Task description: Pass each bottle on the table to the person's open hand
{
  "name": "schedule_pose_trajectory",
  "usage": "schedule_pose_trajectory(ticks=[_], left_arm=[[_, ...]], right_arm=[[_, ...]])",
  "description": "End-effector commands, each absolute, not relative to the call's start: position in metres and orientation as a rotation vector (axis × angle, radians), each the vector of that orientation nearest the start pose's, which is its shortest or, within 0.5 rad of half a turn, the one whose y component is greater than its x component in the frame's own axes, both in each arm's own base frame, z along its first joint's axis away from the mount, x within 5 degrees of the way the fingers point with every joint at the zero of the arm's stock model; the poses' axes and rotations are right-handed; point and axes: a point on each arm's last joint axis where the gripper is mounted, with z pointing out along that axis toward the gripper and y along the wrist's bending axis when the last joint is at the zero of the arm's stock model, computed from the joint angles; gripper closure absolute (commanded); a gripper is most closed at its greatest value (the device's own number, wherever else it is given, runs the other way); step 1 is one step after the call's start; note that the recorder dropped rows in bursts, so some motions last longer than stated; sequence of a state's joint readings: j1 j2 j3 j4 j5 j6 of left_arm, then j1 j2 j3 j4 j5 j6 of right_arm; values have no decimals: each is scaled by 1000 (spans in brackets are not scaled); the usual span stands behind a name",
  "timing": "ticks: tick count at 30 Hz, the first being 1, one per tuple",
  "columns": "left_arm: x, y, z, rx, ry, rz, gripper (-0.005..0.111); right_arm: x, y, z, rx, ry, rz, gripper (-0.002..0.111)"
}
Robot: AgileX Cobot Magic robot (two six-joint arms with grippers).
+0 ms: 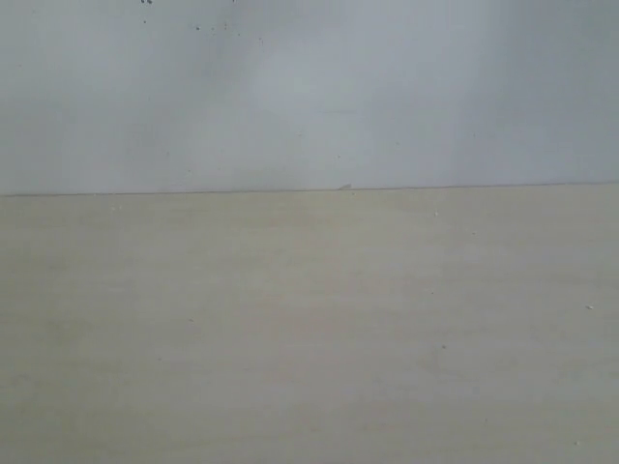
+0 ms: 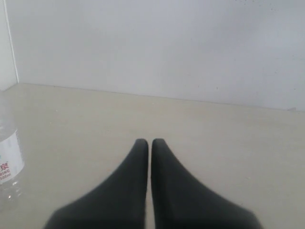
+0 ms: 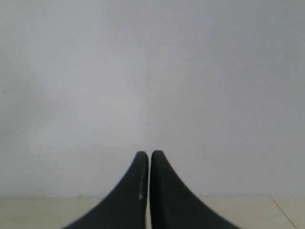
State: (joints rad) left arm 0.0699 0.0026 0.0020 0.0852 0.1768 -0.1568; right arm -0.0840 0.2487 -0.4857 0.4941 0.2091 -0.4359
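Resting on table (image 2: 214, 138), white-labelled clear bottle (image 2: 8, 164), its red print unreadable, left pincer (image 2: 148, 141) clenched, right pincer (image 3: 148, 153) clenched

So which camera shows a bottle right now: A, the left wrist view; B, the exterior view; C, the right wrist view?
A: a clear white-labelled bottle shows at the edge of the left wrist view, while the other two views show no bottle.

Left end effector (image 2: 148, 141) closed, right end effector (image 3: 148, 153) closed
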Motion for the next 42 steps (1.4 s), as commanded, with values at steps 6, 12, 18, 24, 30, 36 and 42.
schedule_pose_trajectory(ticks=[6,12,18,24,30,36,42], left_arm=[[56,5,197,-136,1657,9,103],[56,5,197,-136,1657,10,103],[56,5,197,-136,1657,10,103],[56,5,197,-136,1657,10,103],[56,5,197,-136,1657,10,103],[56,5,197,-136,1657,10,103],[56,5,197,-136,1657,10,103]], right_arm=[[56,-5,208,158,1531,-16,107],[56,-4,206,164,1549,6,107],[56,-7,205,165,1563,-34,107],[56,-7,203,169,1584,-31,107],[56,-7,203,169,1583,-31,107],[56,-7,203,169,1583,-31,107],[56,-7,203,169,1583,-31,107]])
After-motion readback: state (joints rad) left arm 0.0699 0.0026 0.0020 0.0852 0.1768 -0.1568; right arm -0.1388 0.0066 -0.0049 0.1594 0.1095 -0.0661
